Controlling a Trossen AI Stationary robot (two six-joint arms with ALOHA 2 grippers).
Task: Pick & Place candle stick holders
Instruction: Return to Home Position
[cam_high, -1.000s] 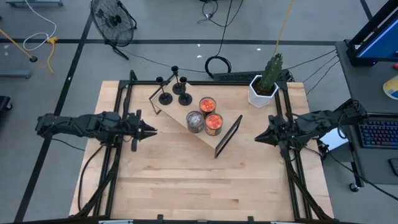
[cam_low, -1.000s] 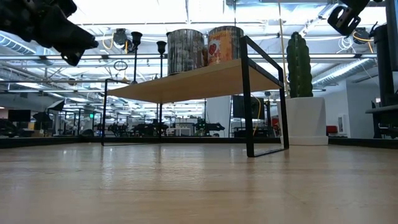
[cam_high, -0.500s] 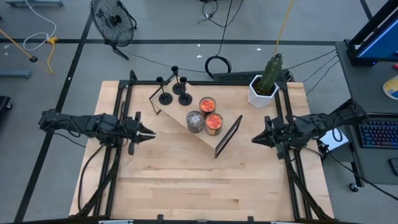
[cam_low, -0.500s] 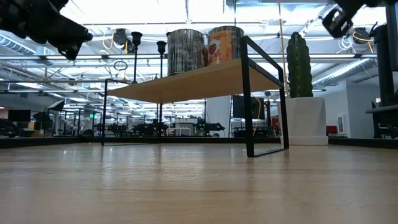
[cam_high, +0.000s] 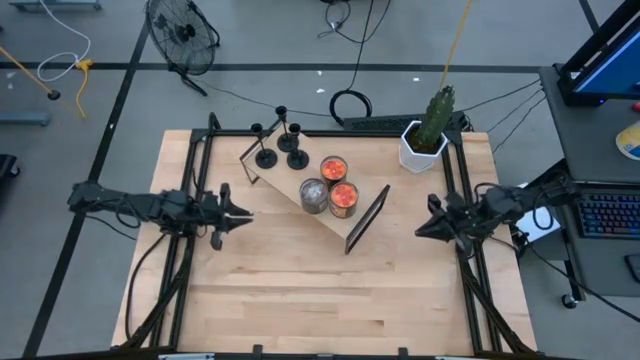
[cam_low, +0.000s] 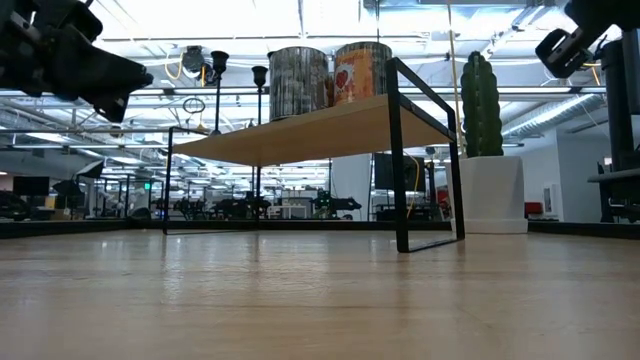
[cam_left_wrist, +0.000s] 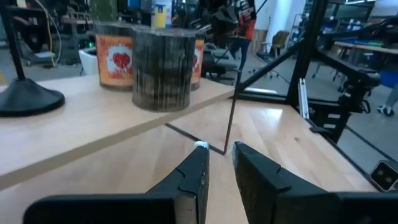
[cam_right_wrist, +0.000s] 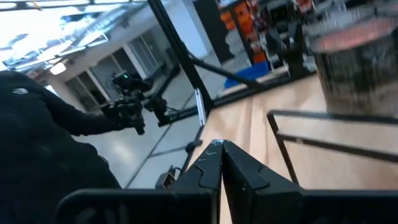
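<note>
Left pincer (cam_high: 245, 213) empty; candle stick holders (cam_high: 296, 159) stand upright on shelf (cam_high: 285, 180).

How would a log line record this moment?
holders, candles: on shelf | left gripper: left of shelf, empty, slightly open | right gripper: right of shelf, empty, shut

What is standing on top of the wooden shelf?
Three candle stick holders stand at one end of the shelf, two orange candles and a grey one at the other. In the high view the shelf hides the table beneath it.
</note>
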